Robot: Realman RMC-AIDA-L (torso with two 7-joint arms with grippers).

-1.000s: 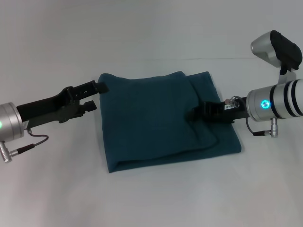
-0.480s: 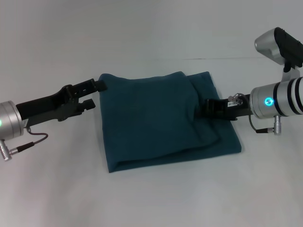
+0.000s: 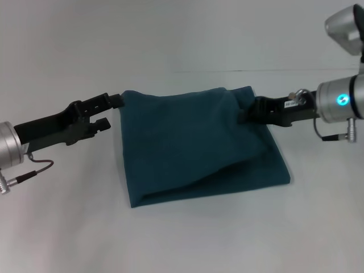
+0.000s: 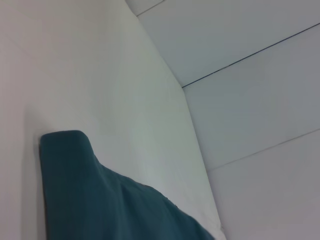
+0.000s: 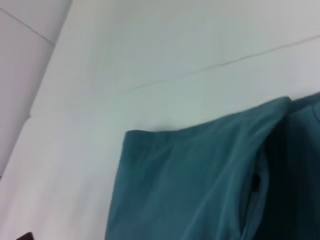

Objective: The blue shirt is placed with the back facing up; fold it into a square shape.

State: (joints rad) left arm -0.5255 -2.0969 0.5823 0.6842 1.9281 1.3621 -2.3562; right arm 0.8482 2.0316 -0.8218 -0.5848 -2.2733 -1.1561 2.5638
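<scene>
The blue shirt (image 3: 193, 142) lies folded into a rough rectangle at the table's middle. Its plain cloth also fills the near part of the left wrist view (image 4: 100, 200) and the right wrist view (image 5: 200, 190). My right gripper (image 3: 243, 116) is shut on the right edge of the shirt's top layer and holds that edge up off the layer below. My left gripper (image 3: 112, 112) is at the shirt's far left corner. Its two fingers stand apart, the upper fingertip (image 3: 116, 100) hovers above the corner, and no cloth shows between them.
White tabletop (image 3: 187, 239) surrounds the shirt on all sides. A thin dark seam (image 3: 273, 71) runs across the table behind the shirt. Cables hang under both wrists.
My right gripper has risen, lifting the top layer's right edge with it. My left gripper has stayed almost still beside the corner.
</scene>
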